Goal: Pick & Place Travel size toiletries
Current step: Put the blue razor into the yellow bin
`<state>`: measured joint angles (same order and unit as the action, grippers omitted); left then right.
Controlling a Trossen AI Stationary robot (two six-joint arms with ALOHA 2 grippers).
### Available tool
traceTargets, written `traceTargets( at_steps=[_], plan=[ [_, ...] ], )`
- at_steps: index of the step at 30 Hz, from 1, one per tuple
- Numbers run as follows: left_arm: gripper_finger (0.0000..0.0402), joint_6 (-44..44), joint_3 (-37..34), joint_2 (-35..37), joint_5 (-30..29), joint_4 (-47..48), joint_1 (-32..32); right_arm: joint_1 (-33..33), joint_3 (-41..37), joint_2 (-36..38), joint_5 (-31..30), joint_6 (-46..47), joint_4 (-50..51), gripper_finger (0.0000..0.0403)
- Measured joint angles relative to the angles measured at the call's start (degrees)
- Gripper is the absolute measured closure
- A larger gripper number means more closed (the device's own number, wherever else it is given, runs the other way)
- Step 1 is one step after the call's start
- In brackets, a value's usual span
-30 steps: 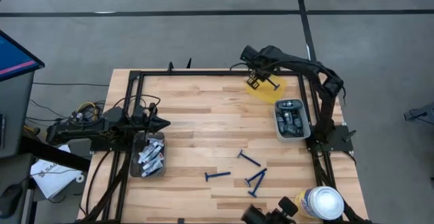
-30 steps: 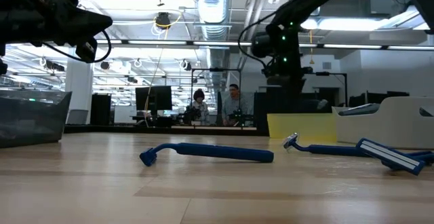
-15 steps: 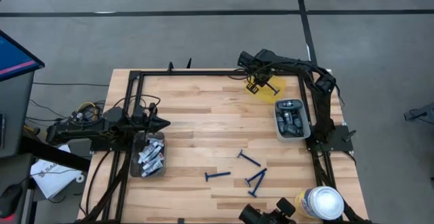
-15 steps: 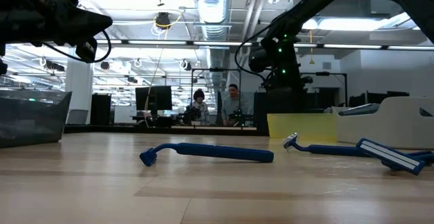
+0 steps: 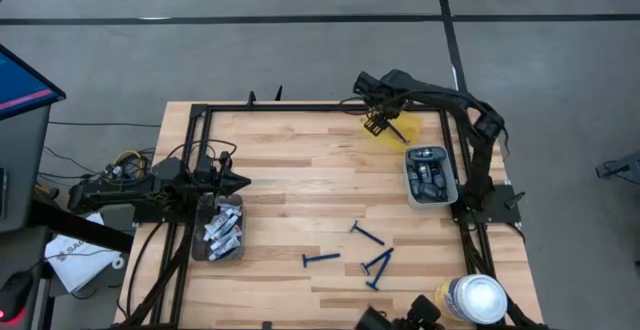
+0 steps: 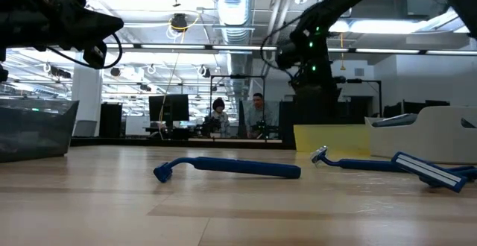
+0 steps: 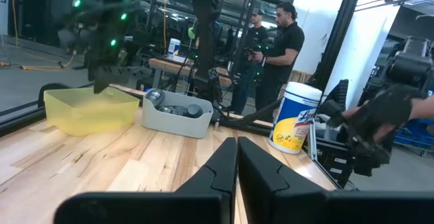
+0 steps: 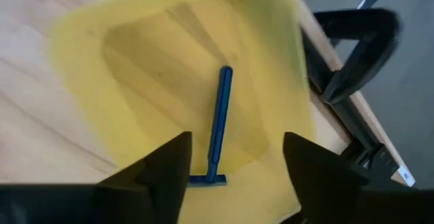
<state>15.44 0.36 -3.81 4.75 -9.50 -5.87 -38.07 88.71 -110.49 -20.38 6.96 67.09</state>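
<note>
Sorting looks partly done. One razor point(image 8: 218, 119) already lies in the yellow bin point(image 5: 402, 133) at the upper right of the high view; tubes point(image 5: 222, 230) fill the tray at the lower left, and grey pods point(image 5: 430, 175) fill the grey bin point(image 5: 409, 177) on the right. Four razors point(image 5: 368, 252) remain loose on the counter point(image 5: 300, 190), lower centre. The right gripper point(image 8: 234, 157) hangs over the yellow bin, fingers spread wide and holding nothing. The left gripper point(image 7: 237, 159) waits above the tube tray, fingers pressed together.
</note>
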Motion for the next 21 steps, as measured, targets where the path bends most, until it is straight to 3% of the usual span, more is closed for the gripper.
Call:
traceTargets(
  at_steps=[6, 11, 15, 21],
  plan=[
    [0.0395, 0.0, 0.0, 0.0, 0.0, 0.0, 0.0, 1.1, 0.0, 8.6, 1.8, 3.9, -0.3, 0.0156],
    [0.0391, 0.0, 0.0, 0.0, 0.0, 0.0, 0.0, 4.8, 0.0, 15.6, 9.7, 6.8, -0.8, 0.0166],
    [0.0392, 0.0, 0.0, 0.0, 0.0, 0.0, 0.0, 10.6, 0.0, 18.7, 15.8, 9.0, -0.9, 0.0176],
    [0.0390, 0.0, 0.0, 0.0, 0.0, 0.0, 0.0, 23.3, 0.0, 19.6, 17.5, 13.1, -1.1, 0.0179]
  ],
)
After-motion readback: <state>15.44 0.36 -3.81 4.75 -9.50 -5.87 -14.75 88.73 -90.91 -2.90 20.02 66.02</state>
